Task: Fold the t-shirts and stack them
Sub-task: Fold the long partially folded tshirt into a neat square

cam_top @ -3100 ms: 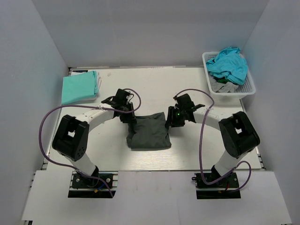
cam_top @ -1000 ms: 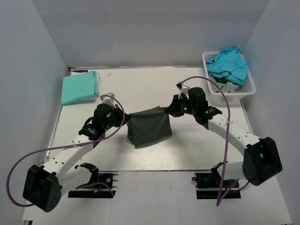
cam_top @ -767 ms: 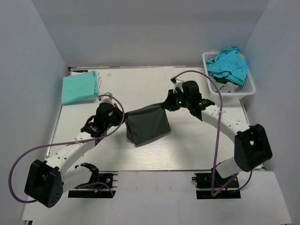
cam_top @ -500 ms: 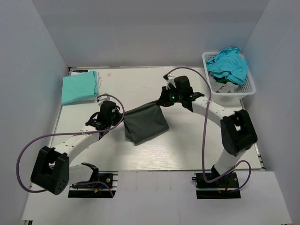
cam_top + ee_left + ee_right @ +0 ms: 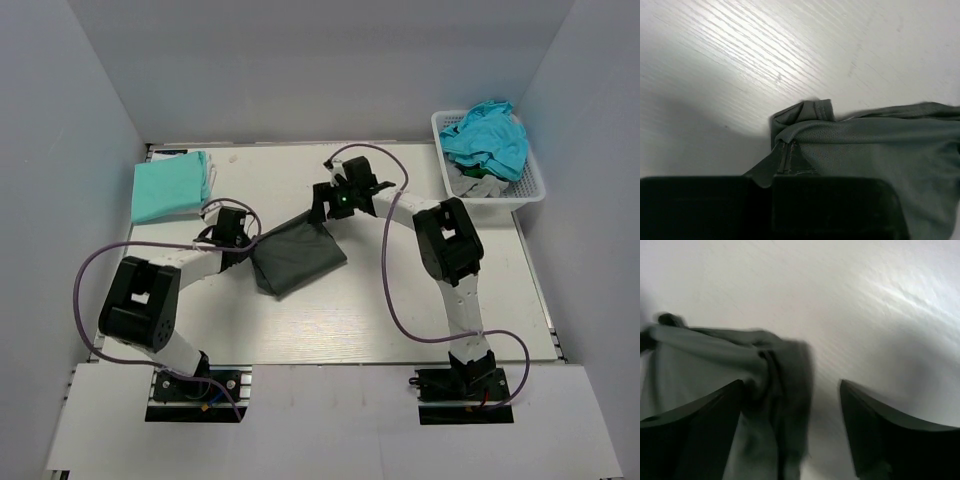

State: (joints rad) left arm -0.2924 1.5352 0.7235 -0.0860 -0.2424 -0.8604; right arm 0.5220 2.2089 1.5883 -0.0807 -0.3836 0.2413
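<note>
Pale tabletop [image 5: 400,300] between grey walls. The dark grey shirt [image 5: 295,262] lies folded at centre. The left hand [image 5: 246,246] is clamped on its nine o'clock corner. The right hand [image 5: 322,214] gapes at one o'clock, holding nothing. Stacking seems next, onto the green shirt [image 5: 170,187] at ten o'clock, across bare tabletop, away from edges.
</note>
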